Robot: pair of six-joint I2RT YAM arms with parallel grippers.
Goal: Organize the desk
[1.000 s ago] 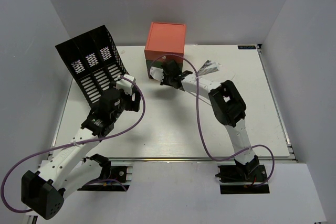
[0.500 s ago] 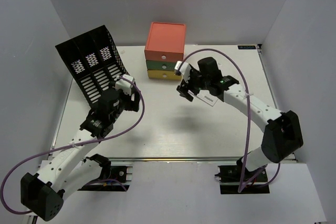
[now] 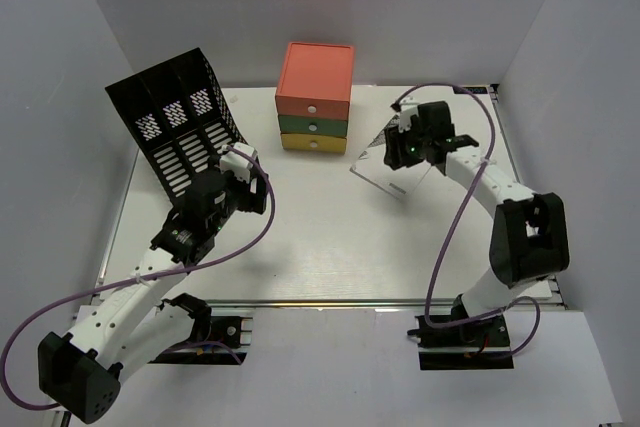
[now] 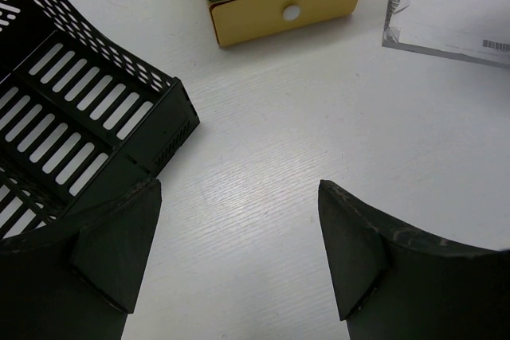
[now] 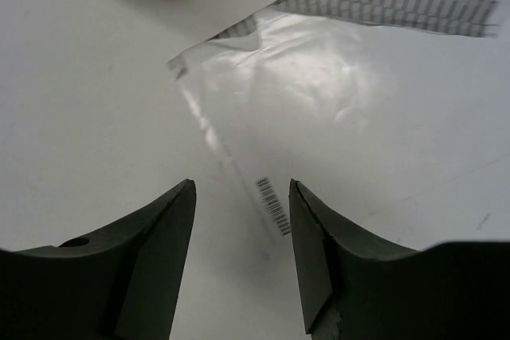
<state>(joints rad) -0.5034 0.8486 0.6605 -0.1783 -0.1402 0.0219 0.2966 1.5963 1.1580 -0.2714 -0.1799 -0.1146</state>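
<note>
**Tools.** The left gripper (image 4: 239, 228) has its jaws spread wide. Nothing is between them and they touch nothing. It hangs over bare tabletop, just beside the near corner of a black perforated plastic file rack (image 4: 72, 117).

The right gripper (image 5: 243, 228) has its jaws parted to a moderate gap, released, with nothing clasped. It is poised over one corner of a flat clear plastic sleeve (image 5: 319, 101). The fingertips do not touch the sleeve.

**Surface and room.** The large flat white rectangular desk (image 3: 330, 237) fills the floor of the enclosure. A metal rail (image 3: 330, 300) runs along its near edge, with both arm bases just in front of that rail.
- **Far left corner:** the file rack stands tilted, its three compartments side by side.
- **Middle of the far edge:** a small box-shaped drawer unit (image 3: 315, 97) has three closed drawers, orange over green over yellow. Each drawer has a round white pull (image 4: 291, 12).
- **Right of the drawer unit:** the sleeve lies flat, near the unit but apart from it. A grey checked strip (image 5: 382, 5) shows at the sleeve's far end.

Plain pale grey walls (image 3: 50, 97) close the left, far and right sides. A purple cable (image 3: 255, 232) loops along each arm.

**Markings.** A barcode sticker (image 5: 273, 206) sits on the sleeve near its edge, and its digits are too small to read. A small dark plate (image 3: 470, 90) at the far right of the desk carries pale lettering that is not legible.
</note>
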